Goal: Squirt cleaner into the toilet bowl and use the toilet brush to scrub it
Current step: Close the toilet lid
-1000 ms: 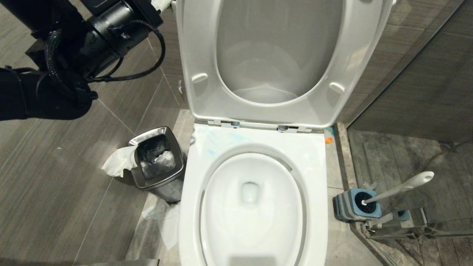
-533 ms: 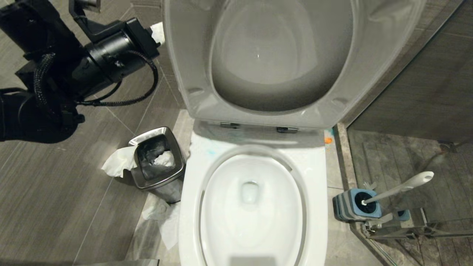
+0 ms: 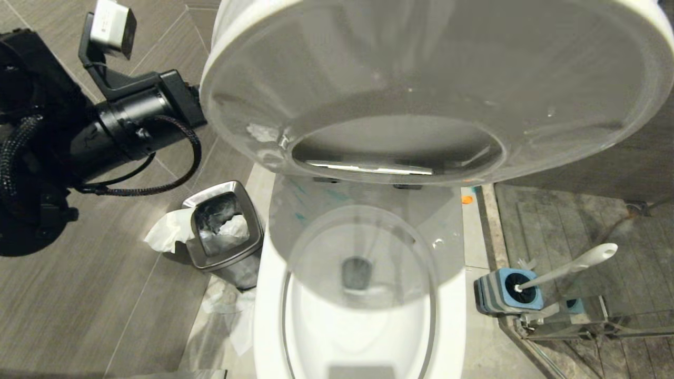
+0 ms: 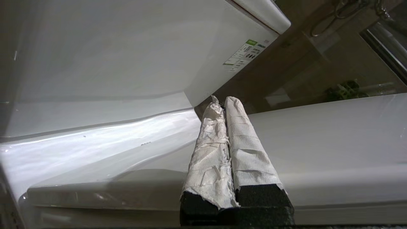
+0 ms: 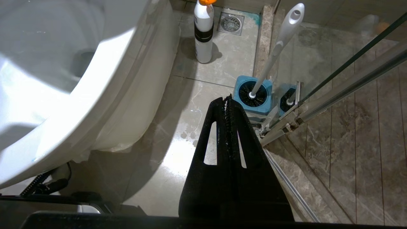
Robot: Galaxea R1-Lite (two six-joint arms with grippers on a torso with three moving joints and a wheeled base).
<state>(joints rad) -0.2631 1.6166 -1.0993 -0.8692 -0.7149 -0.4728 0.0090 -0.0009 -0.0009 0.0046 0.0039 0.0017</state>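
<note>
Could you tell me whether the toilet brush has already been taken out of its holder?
No, the toilet brush sits with its head in the blue holder on the floor beside the toilet.

Motion-blurred lid (image 3: 432, 89), its shadow across bowl (image 3: 358, 316), glossy glare

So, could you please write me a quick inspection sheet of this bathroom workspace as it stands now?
Surface: grey tiled floor.
Job's things: toilet bowl half shadowed by lid tipped forward; toilet brush in its holder; cleaner upright on floor.
Clutter: steel bin, tissue over its rim.
Grippers: left gripper shut, paper-wrapped, behind lid; right gripper shut, empty.
Cables: braided cable on left arm.
Surroundings: glass shower partition.
</note>
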